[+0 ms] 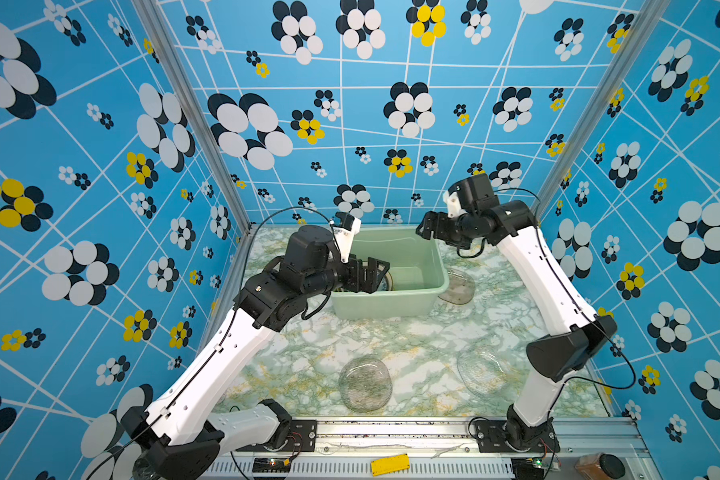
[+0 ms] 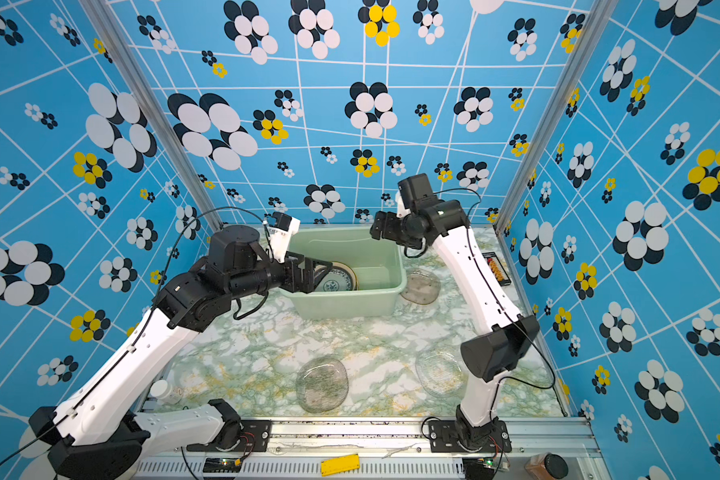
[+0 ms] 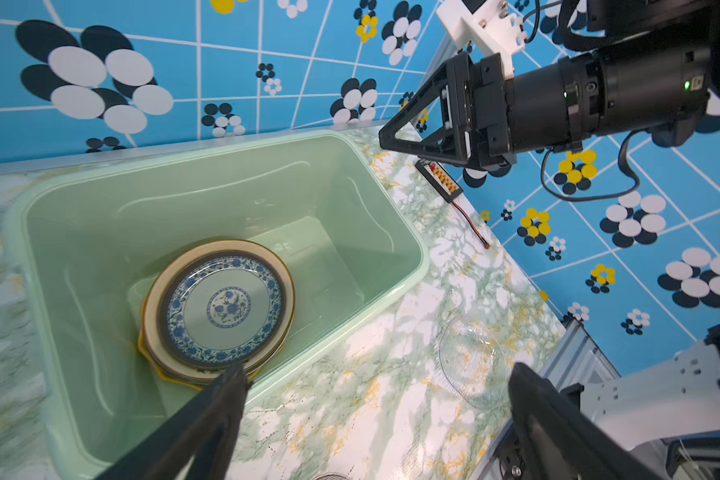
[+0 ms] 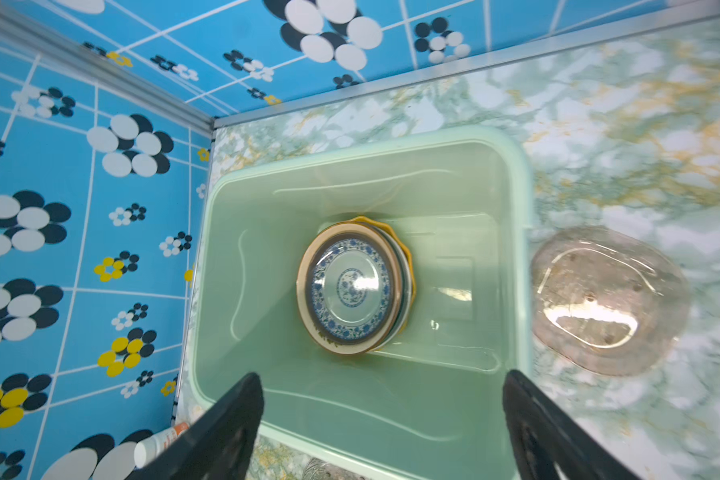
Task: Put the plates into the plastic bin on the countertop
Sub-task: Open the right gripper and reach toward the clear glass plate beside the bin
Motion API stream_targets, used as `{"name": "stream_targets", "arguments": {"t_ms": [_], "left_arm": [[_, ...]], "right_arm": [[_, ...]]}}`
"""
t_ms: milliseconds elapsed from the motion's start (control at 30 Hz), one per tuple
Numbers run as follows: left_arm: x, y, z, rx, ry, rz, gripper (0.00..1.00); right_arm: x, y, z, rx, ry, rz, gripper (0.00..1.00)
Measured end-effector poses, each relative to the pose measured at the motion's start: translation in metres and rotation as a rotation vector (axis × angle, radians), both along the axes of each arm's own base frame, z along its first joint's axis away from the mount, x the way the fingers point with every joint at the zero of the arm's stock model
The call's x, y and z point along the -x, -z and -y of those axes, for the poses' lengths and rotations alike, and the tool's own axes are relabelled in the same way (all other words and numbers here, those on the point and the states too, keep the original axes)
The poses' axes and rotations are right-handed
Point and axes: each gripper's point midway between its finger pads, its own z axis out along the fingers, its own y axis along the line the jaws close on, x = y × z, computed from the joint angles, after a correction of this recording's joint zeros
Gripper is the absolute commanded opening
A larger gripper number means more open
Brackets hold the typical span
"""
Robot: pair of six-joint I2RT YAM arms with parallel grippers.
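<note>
Plates first: we count three glass ones out on the countertop [image 1: 391,340]: one smoky plate [image 1: 457,286] just beside the right end of the bin [image 1: 383,308], a clear plate [image 1: 365,384] front middle, and a second clear plate [image 1: 481,372] front right, partly behind the right arm. We count one stack of plates [image 3: 225,307] lying flat in the left half of the bin: blue-patterned plate on top, beige one under it, yellow edge at the bottom. How many sit between we cannot tell. One bin, two arms.

Over the bin's front left part we see the left gripper [image 1: 372,274], fingers spread wide, nothing between them. Above the bin's back right corner hangs the right gripper [image 1: 426,227], fingers likewise spread and empty.

Views differ. In a top view the left gripper hides nearly all of the stack [image 1: 387,281]; in a top view the blue-patterned plate [image 2: 336,280] shows. Both wrist views give us the whole stack. One small black board [image 2: 498,270] by the right wall shows in a top view and the left wrist view. One white bottle [image 2: 164,390] front left shows in a top view and the right wrist view. The right wrist view shows the smoky plate [image 4: 607,299]. The left wrist view catches one glass plate [image 3: 470,361]; which one we cannot tell.
</note>
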Motion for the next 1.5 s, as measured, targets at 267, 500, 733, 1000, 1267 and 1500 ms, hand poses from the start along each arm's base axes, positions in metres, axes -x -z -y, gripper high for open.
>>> {"name": "stream_targets", "arguments": {"t_ms": [267,500,733,1000,1267,1500], "left_arm": [[0.028,0.036,0.055,-0.143,0.170,-0.025,0.99],[0.043,0.060,0.096,-0.221,0.272,-0.038,0.99],[0.047,0.078,0.124,-0.259,0.321,-0.063,0.99],[0.045,0.089,0.142,-0.245,0.347,-0.087,0.99],[0.046,0.080,0.154,-0.179,0.375,-0.065,0.99],[0.047,0.082,0.159,-0.161,0.395,-0.060,0.99]], "right_arm": [[0.033,0.081,0.114,-0.145,0.302,-0.117,0.89],[0.042,0.130,0.177,-0.216,0.460,-0.157,0.84],[0.022,0.192,0.200,-0.278,0.472,-0.218,0.68],[0.000,0.258,0.188,-0.354,0.362,-0.306,0.66],[-0.008,0.282,0.178,-0.394,0.267,-0.329,0.64],[-0.024,0.281,0.161,-0.442,0.153,-0.295,0.61]]}}
